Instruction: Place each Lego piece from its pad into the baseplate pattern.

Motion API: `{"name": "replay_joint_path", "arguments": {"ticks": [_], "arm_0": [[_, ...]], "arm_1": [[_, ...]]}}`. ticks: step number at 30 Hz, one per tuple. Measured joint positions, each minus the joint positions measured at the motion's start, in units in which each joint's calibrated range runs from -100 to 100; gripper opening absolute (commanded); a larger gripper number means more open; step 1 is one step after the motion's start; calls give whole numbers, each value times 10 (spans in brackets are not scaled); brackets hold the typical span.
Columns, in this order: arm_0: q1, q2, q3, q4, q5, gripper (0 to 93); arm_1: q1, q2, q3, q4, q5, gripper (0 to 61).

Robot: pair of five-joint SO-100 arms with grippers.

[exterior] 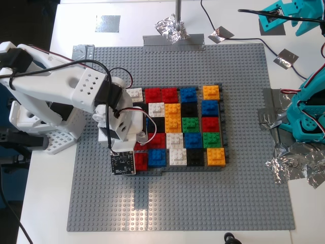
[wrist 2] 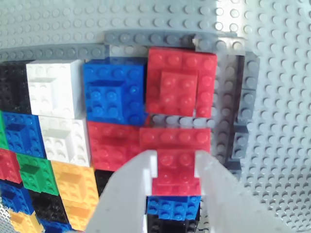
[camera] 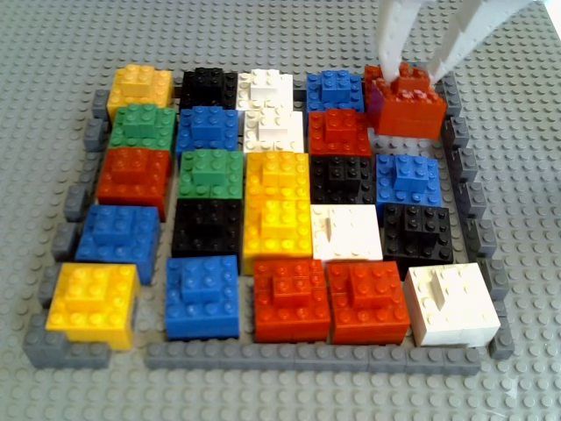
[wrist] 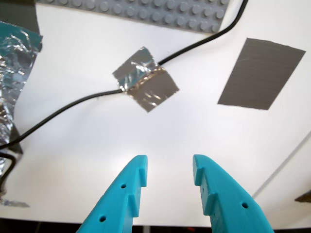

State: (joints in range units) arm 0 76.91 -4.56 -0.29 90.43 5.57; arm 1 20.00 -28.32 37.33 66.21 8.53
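My second gripper [wrist 2: 176, 162] is white and shut on a red Lego piece [wrist 2: 177, 177], pinching its raised top part. In the other view the piece [camera: 405, 105] hangs at the far right corner of the baseplate pattern [camera: 307, 355]. Just past the fingers, a second red brick [wrist 2: 180, 87] sits in that corner cell. Whether the held piece touches the grid I cannot tell. The white arm [exterior: 56, 86] reaches in from the exterior view's left. A bare pad [exterior: 108, 23] lies beyond the plate at the exterior view's top left. My teal first gripper [wrist: 170, 179] is open over white table.
The large grey plate [exterior: 177, 203] fills the table's middle. Crumpled foil lumps [exterior: 172, 28] [exterior: 294, 165], a metal pole [exterior: 179, 10] and taped black cables [exterior: 238, 30] ring it. A bare flat grey tape patch [wrist: 260, 75] lies ahead of the first gripper. The teal arm's base [exterior: 307, 112] stands at the exterior view's right.
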Motion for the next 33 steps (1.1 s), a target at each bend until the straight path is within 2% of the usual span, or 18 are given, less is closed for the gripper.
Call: {"name": "replay_joint_path", "arguments": {"ticks": [17, 29, 33], "arm_0": [[0, 0, 0, 0, 0, 112], [0, 0, 0, 0, 0, 112], [0, 0, 0, 0, 0, 112]], "arm_1": [[20, 0, -5, -7, 35, 2], [22, 0, 16, 14, 44, 2], [33, -2, 23, -9, 42, 2]]}}
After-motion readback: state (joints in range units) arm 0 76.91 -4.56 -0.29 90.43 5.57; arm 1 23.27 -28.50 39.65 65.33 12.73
